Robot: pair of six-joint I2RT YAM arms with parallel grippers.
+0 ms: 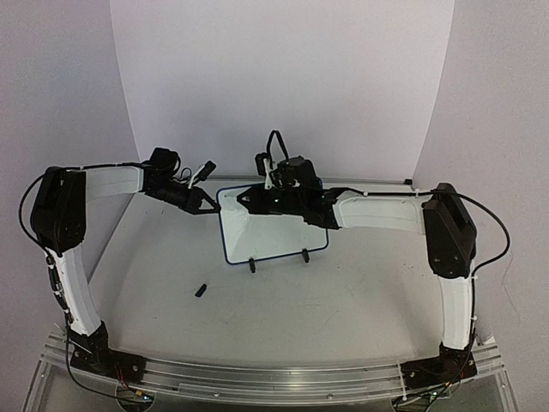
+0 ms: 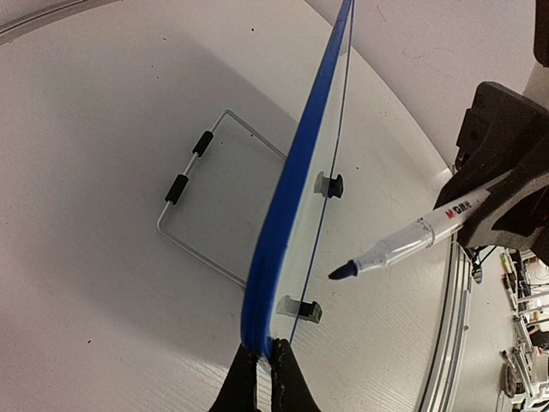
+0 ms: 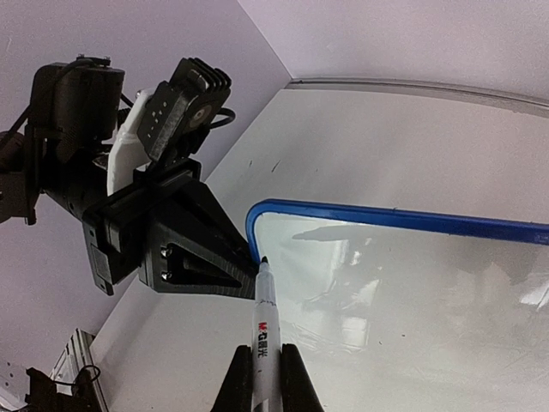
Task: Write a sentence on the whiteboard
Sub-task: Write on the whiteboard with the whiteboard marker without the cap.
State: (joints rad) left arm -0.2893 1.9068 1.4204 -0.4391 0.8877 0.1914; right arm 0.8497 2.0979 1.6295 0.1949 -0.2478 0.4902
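The whiteboard (image 1: 274, 230) stands upright on two black clip feet, its white face bare; no sentence shows on it. My left gripper (image 1: 215, 207) is shut on the board's blue frame (image 2: 287, 189) at its left edge, the fingertips (image 2: 283, 369) pinching it. My right gripper (image 3: 267, 365) is shut on a white marker (image 3: 264, 322), uncapped. The marker's dark tip (image 3: 263, 260) points at the board's upper left corner (image 3: 257, 215), right beside my left gripper's fingers (image 3: 193, 249). In the left wrist view the marker's tip (image 2: 343, 271) hangs a little off the board's face.
A small black marker cap (image 1: 200, 290) lies on the table in front of the board, to the left. A wire stand (image 2: 193, 210) lies behind the board. The clip feet (image 1: 252, 265) stick out at its bottom edge. A flat white wall (image 1: 283, 77) closes the back.
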